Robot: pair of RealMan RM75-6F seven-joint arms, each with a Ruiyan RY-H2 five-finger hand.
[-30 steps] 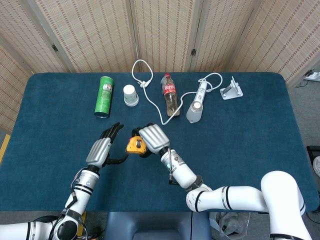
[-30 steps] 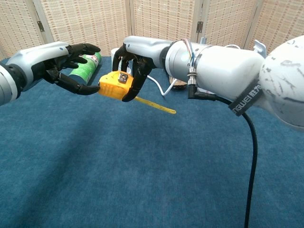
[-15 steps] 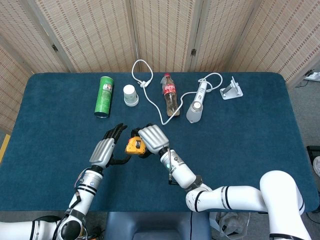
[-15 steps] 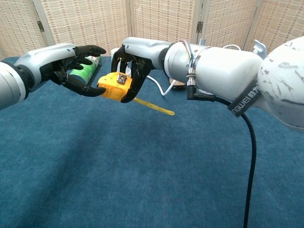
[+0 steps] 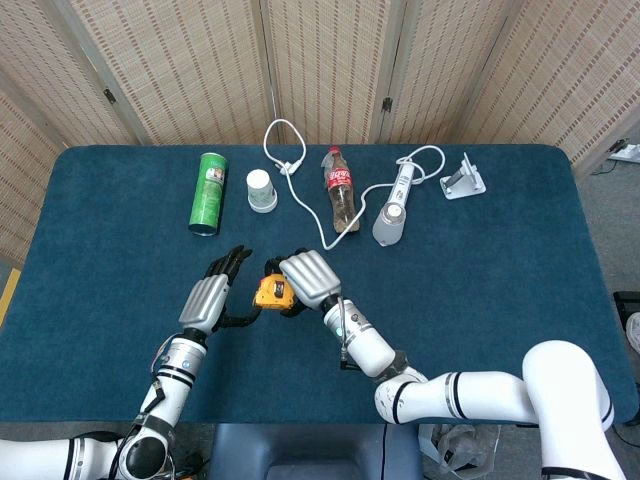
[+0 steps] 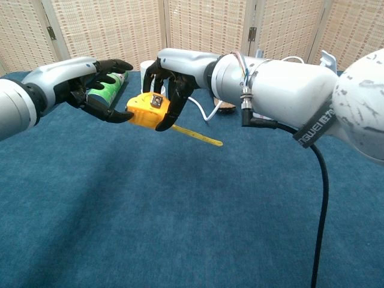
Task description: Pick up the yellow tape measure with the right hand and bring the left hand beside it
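Note:
The yellow tape measure (image 6: pixel 146 111) hangs above the blue table, gripped from above by my right hand (image 6: pixel 170 78). A strip of yellow blade (image 6: pixel 198 134) sticks out of it to the right. In the head view the tape measure (image 5: pixel 269 292) shows just left of my right hand (image 5: pixel 307 280). My left hand (image 6: pixel 90 83) is beside it on the left, fingers spread, one dark fingertip (image 6: pixel 122 116) touching or almost touching the case. The left hand (image 5: pixel 212 296) holds nothing.
Along the far side of the table (image 5: pixel 480 280) lie a green can (image 5: pixel 207 193), a white cup (image 5: pixel 261 190), a cola bottle (image 5: pixel 340 188), a white cable (image 5: pixel 283 150), a white handheld device (image 5: pixel 393 213) and a metal bracket (image 5: pixel 463 178).
My left hand has stayed almost still beside the tape measure, which my right hand has kept held and shifted only slightly.

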